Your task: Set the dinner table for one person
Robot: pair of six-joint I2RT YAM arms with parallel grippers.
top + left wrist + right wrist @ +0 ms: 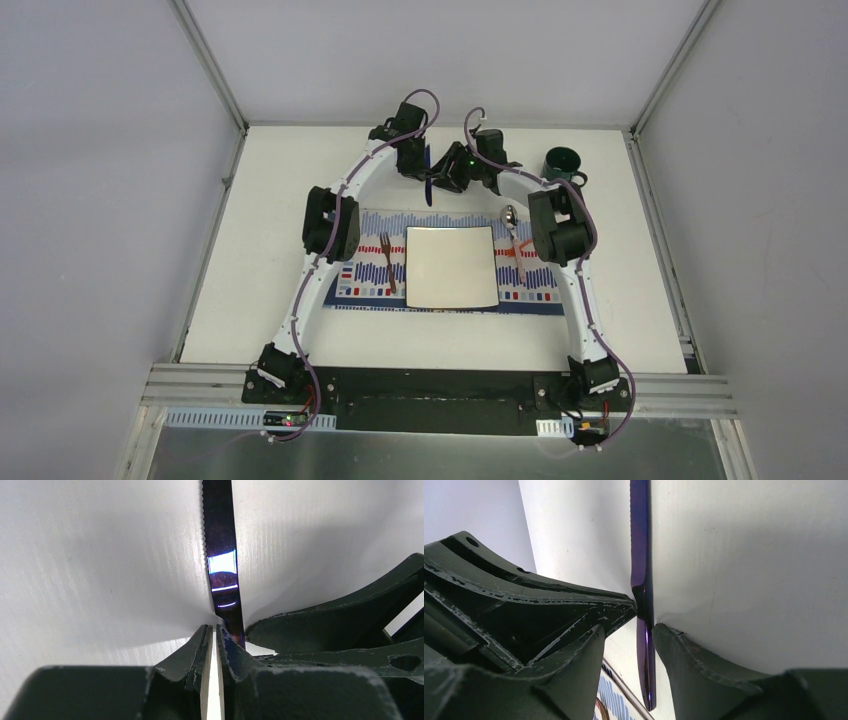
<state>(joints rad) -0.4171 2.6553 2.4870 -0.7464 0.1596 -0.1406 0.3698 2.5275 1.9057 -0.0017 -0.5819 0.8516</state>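
**Containers and carriers**
- The round dark green mug (562, 165) stands upright at the far right of the large plain white matte dinner table (260, 300), beyond the right arm. Its interior is dark, so its contents cannot be made out.
- The blue-, red- and white-striped rectangular placemat (362, 285) lies flat across the middle of the dinner table. It carries the square glossy white plate (450, 265) at its centre.
- The metal fork (388, 262) lies just left of the plate, and the metal spoon (512, 222) lies just right of it.

**End effectors**
- Left gripper (213, 630): the fingers are pressed almost together. A thin slit remains, with white surface showing through it. The tip lies against the side of the iridescent blue-purple serrated knife (222, 555).
- Right gripper (629, 628): the fingers are spread either side of the knife. One finger touches the knife; the other stands apart from it.

**Hidden or unclear**
- The knife lies beyond the far edge of the placemat, between the two grippers. Whether it rests on the dinner table or is raised off it cannot be told.
- In the left wrist view, the lower end of the knife passes behind a finger.
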